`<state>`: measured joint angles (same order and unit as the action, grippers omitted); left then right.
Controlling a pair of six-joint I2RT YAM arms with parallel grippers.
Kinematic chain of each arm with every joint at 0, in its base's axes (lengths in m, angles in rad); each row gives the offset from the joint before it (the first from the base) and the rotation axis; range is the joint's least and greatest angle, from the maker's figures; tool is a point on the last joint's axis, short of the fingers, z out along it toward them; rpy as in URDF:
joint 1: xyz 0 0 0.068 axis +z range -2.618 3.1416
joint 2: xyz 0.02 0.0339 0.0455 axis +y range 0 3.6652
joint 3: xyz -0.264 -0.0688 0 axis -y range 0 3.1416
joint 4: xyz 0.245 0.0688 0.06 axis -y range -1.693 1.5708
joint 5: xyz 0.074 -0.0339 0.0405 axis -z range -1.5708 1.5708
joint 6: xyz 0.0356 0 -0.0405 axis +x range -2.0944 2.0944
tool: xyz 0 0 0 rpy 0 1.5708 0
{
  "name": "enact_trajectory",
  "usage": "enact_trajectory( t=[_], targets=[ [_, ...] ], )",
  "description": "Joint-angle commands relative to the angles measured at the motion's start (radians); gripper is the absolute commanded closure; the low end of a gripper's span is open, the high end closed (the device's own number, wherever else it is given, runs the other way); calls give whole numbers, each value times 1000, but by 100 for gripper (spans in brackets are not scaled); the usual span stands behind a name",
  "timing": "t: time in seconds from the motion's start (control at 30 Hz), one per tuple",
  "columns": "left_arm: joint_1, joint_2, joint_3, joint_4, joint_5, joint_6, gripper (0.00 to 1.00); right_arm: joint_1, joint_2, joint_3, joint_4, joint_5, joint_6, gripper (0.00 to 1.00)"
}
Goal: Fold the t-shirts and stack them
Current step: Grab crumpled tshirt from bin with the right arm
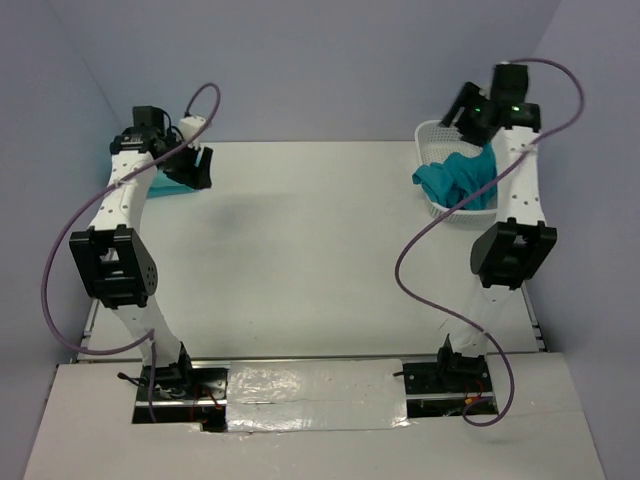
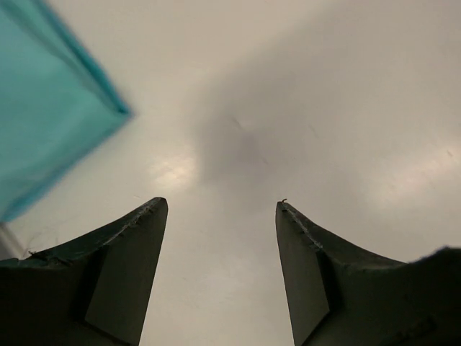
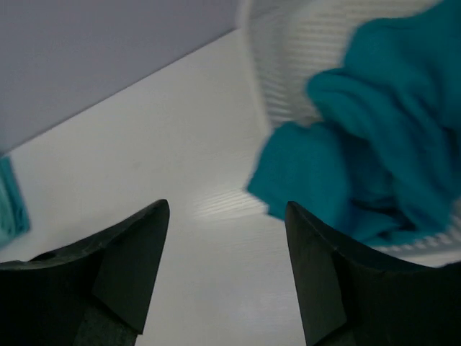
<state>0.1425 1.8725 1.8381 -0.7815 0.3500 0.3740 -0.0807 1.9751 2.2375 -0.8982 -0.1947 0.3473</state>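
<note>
A crumpled heap of teal t-shirts (image 1: 460, 178) fills the white lattice basket (image 1: 432, 135) at the far right, spilling over its left rim. My right gripper (image 1: 462, 105) hangs open above the basket; in its wrist view (image 3: 227, 205) nothing lies between the fingers, and the heap (image 3: 374, 144) sits ahead to the right in the basket (image 3: 288, 65). Another teal t-shirt (image 1: 165, 186) lies flat at the far left, mostly hidden under my left arm. My left gripper (image 1: 198, 168) stands open beside it, with only bare table between its fingers (image 2: 222, 205) and the shirt's corner (image 2: 43, 108) at upper left.
The white table (image 1: 310, 240) stretches between the two arms. Purple walls close in the back and both sides. Cables loop off each arm. A sliver of teal cloth (image 3: 11, 205) shows at the left edge of the right wrist view.
</note>
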Motion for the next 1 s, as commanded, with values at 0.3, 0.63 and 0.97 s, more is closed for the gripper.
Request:
enact_trajectory(
  t=[0.3, 0.63, 0.97],
  targets=[
    [-32, -116, -211, -91, 70, 22, 27, -172, 157, -160, 42, 95, 94, 19],
    [-31, -121, -246, -70, 21, 26, 27, -116, 169, -357, 154, 41, 91, 25],
    [-32, -125, -249, -70, 20, 28, 27, -123, 96, -311, 193, 173, 102, 100]
  ],
)
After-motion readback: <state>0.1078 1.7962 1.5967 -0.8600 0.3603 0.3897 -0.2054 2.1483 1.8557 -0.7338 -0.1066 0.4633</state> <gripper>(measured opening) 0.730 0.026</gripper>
